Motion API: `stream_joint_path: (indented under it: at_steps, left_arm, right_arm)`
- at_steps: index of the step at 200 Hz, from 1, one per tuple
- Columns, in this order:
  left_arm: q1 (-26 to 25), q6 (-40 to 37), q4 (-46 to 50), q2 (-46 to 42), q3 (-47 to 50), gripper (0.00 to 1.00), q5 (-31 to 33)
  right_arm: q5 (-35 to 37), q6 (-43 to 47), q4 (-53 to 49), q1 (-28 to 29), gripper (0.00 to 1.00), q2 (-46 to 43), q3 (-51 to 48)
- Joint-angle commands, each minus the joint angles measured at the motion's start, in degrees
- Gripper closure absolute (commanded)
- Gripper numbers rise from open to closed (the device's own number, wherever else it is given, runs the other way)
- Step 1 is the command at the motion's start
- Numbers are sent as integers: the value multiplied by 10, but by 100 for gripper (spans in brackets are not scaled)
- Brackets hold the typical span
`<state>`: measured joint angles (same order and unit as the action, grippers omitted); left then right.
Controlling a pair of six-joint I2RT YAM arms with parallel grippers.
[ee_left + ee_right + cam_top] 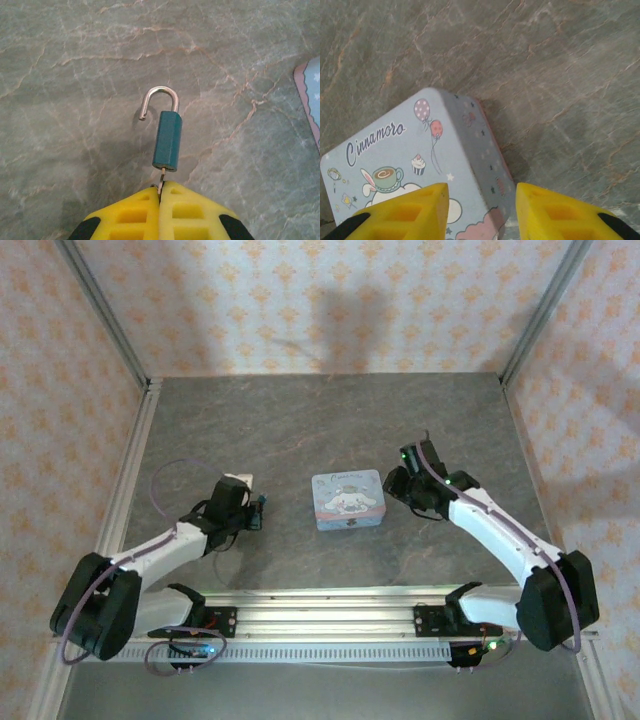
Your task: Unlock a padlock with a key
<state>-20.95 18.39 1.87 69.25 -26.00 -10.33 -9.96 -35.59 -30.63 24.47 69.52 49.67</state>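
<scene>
1. The left gripper point(160, 192) is pinching its yellow fingers shut on the key point(161, 179), whose thin blade is sitting in the bottom of the dark-blue padlock point(167, 141).
2. The padlock is lying just ahead of those fingertips over the grey marbled table point(75, 75), near the edge of the pale-blue tin point(311, 95). I cannot tell whether it is resting on the surface or hanging just above it.
3. Its shackle point(160, 92) is standing open with one end free of the body, so the lock is looking released.
4. The padlock is looking small, rigid and light. The key is looking thin and slick, so it is probably prone to twisting between the pads. The body's flat sides are offering the surer hold, since the shackle is likely swivelling loosely.
5. The right gripper point(480, 200) is hanging open, holding nothing, its fingers spread either side of the tin's corner.
</scene>
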Motion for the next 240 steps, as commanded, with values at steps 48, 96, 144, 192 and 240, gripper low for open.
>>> stream_joint_path:
  at_steps: [48,96,144,192,240]
  left_arm:
    - [4,10,22,38,-45,76,14]
    - [4,-8,99,-4,-82,61,45]
    - [4,-65,205,-52,-160,43,130]
    - [43,-117,182,-60,-215,0,213]
    - [124,-197,-16,-70,-118,0,187]
  right_arm:
    - [3,26,-35,-51,40,-60,-19]
    - [49,52,-54,-73,31,-88,-6]
    - [240,102,-46,-78,9,-130,-19]
    - [357,246,124,-88,1,-166,-108]
    - [302,299,337,-159,1,-138,-216]
